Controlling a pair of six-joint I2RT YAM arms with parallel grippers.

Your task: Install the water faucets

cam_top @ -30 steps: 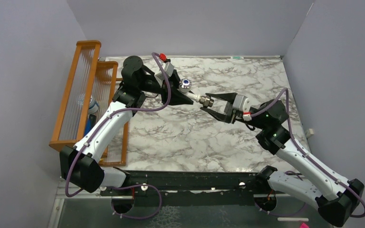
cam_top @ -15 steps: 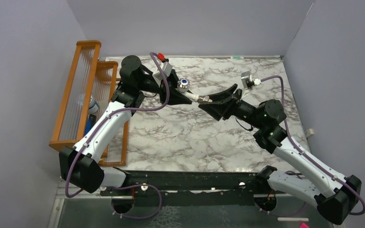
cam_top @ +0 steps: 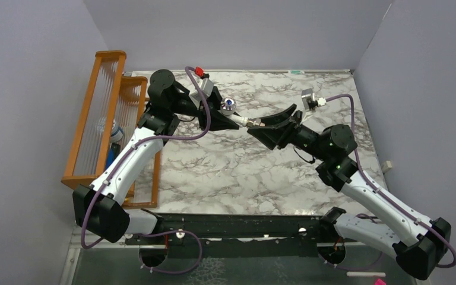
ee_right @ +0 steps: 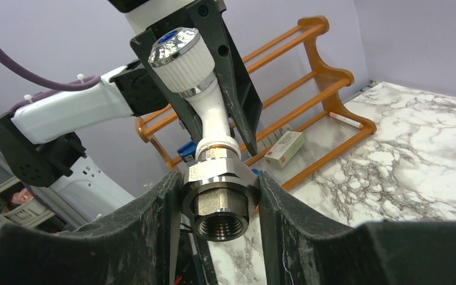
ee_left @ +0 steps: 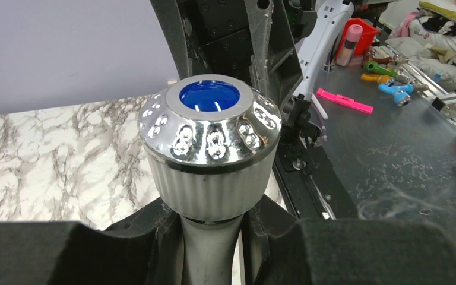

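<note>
The white faucet with a silvery knob and blue centre dot hangs in the air above the back of the marble table. My left gripper is shut on its white stem, just under the knob. A metal hex fitting sits on the faucet's threaded end. My right gripper is shut on that fitting, a finger pressed on each side of it. The right wrist view shows the faucet's stem running up into the left gripper's black jaws.
A wooden rack with clear shelves stands at the table's left edge and holds small items, among them a white box. The grey walls close the table's back and sides. The marble top lies below both grippers.
My right wrist has rolled about an eighth of a turn around the fitting, its camera box swinging from the right side to the top. The faucet and left gripper have shifted slightly.
</note>
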